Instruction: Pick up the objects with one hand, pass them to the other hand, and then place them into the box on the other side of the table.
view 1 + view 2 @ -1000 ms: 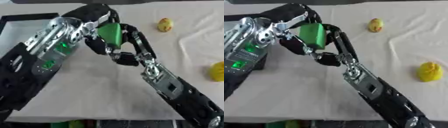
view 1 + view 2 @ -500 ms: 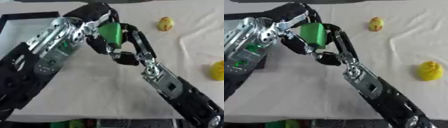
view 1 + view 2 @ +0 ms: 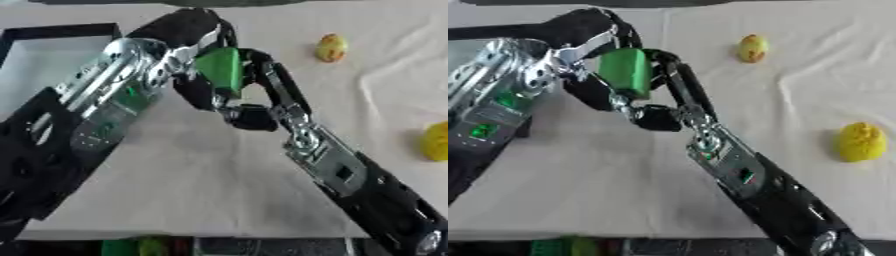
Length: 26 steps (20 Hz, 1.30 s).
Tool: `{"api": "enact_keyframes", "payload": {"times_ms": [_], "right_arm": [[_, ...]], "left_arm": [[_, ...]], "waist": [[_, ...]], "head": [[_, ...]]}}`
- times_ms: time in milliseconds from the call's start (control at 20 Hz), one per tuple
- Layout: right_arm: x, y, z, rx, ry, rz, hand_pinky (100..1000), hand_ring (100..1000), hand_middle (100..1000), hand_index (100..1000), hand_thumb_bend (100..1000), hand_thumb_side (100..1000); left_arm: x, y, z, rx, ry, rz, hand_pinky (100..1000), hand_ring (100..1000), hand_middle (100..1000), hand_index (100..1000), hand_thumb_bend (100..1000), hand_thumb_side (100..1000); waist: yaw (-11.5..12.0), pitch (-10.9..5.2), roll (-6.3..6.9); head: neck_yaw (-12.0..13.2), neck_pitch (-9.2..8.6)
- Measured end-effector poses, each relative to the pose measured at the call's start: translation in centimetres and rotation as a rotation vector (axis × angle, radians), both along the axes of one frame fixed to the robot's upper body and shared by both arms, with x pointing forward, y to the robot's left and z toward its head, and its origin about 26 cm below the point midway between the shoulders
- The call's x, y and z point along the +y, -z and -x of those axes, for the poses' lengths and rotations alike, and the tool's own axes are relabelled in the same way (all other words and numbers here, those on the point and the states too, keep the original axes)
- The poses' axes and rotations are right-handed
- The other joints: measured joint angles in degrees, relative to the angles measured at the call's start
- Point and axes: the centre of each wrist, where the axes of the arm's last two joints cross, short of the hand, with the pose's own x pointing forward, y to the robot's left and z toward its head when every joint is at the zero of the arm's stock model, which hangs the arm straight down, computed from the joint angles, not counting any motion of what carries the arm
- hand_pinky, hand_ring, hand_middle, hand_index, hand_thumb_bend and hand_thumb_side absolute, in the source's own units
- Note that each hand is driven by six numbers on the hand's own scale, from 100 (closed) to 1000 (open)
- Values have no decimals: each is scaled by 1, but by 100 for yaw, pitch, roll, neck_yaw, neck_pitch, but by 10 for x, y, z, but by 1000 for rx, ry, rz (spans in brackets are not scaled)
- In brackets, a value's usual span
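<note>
Upper centre of the frame, a green block [image 3: 219, 70] sits between both hands: the left hand [image 3: 188, 35] and right hand [image 3: 254, 85] each curl fingers around it. It looks light, rigid, smooth; flat faces suit gripping.

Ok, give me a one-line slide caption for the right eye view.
Both hands, left hand and right hand, meet on a green block mid-handover above the white cloth.

Both hands meet above the counter [image 3: 605, 190] around a block [image 3: 626, 71]: left hand [image 3: 188, 42] behind and left of it, right hand [image 3: 258, 95] before it. A box [image 3: 52, 50] lies left; two fruits lie right, one [image 3: 752, 48] farther, one [image 3: 859, 142] nearer.
</note>
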Motion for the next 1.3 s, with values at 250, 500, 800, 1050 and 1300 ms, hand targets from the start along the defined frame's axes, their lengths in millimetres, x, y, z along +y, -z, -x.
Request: {"api": "enact_keyframes", "payload": {"times_ms": [250,500,800,1050,1300], "right_arm": [[0,-1,0,23,14,40,625,672,689,773,304,241],[1,-3,0,38,25,51,632,689,703,792,314,258],[3,-4,0,45,31,79,651,718,728,852,398,262],[-1,-1,-3,44,65,111,662,717,720,865,427,217],[-3,1,-4,27,68,126,672,720,680,881,466,162]], "left_arm": [[0,1,0,-2,1,-13,705,540,315,486,147,100],[1,1,0,-9,0,-21,699,534,305,478,136,106],[6,-3,4,-24,-1,-6,691,530,289,464,124,105],[13,-9,9,-46,4,5,686,529,282,458,128,105],[16,-12,11,-57,2,8,670,529,281,456,146,100]], "waist": [[-3,0,0],[-15,0,2],[-19,0,3],[-24,0,3],[-34,0,4]], "head": [[1,0],[3,0],[5,-1],[5,-2],[10,-2]]}}
